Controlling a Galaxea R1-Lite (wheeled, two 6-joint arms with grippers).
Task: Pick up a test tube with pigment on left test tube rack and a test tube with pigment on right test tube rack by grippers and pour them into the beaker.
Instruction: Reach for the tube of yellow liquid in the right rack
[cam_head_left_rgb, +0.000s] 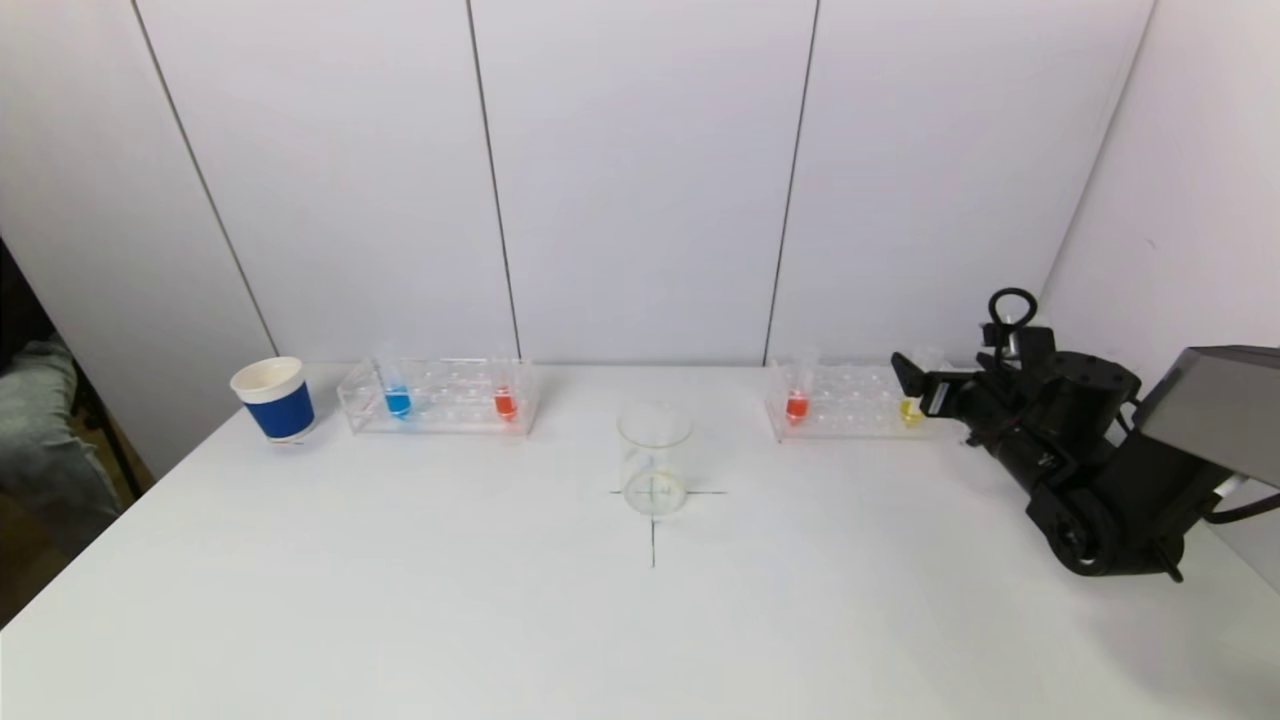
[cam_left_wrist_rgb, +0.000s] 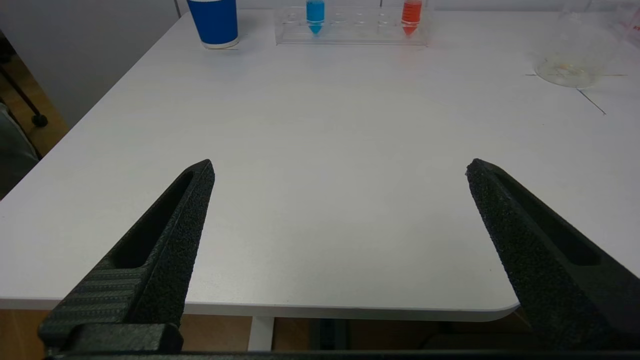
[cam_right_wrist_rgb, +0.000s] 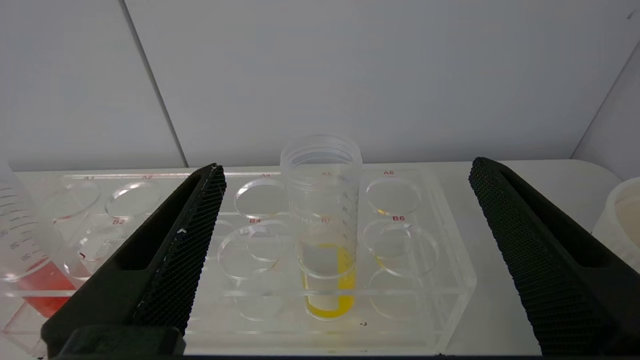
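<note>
- Left gripper (cam_left_wrist_rgb: 340, 170): jaws spread wide over the near table (cam_head_left_rgb: 400, 620) edge, well short of the left rack (cam_head_left_rgb: 440, 396) holding a blue tube (cam_head_left_rgb: 397, 398) and a red tube (cam_head_left_rgb: 505, 402).
- Beaker (cam_head_left_rgb: 654, 458): upright at mid-table, between the racks.
- Right rack (cam_head_left_rgb: 845, 402): holds an orange-red tube (cam_head_left_rgb: 796, 403) and a yellow tube (cam_right_wrist_rgb: 326, 225).
- Right gripper (cam_right_wrist_rgb: 345, 170): jaws released, the yellow tube centred between them, untouched.

beaker (cam_head_left_rgb: 654, 460) between racks (cup (cam_head_left_rgb: 273, 399) far left)
</note>
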